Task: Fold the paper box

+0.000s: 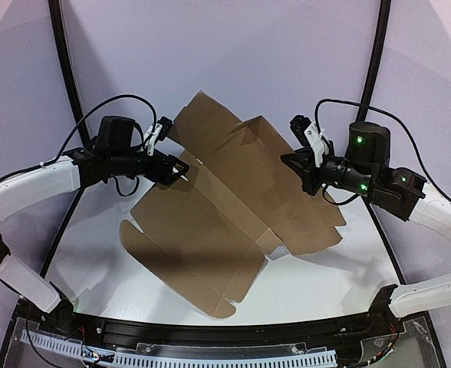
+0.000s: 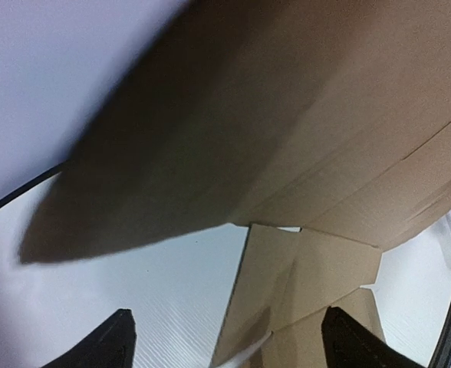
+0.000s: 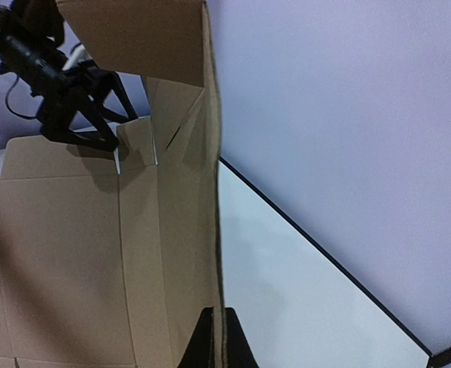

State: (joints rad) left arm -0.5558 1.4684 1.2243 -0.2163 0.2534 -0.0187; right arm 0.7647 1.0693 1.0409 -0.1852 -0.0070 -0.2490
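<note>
The paper box [image 1: 233, 207] is a brown die-cut cardboard sheet, partly folded, in the middle of the table. One long panel stands raised along its back right side, while the near flaps lie flat. My right gripper [image 1: 289, 162] is shut on the edge of that raised panel, and the right wrist view shows the thin cardboard edge [image 3: 210, 192] pinched by the right gripper [image 3: 220, 337]. My left gripper [image 1: 181, 167] is open at the box's left edge. In the left wrist view the left gripper [image 2: 233, 341] has wide-apart fingers over a flat flap [image 2: 317, 268], under a shadowed raised panel [image 2: 287, 115].
The white table [image 1: 325, 284] is ringed by a black border line [image 1: 68, 84]. A black rail with a cable track [image 1: 210, 349] runs along the near edge between the arm bases. The left arm [image 3: 49, 77] shows at the top left of the right wrist view.
</note>
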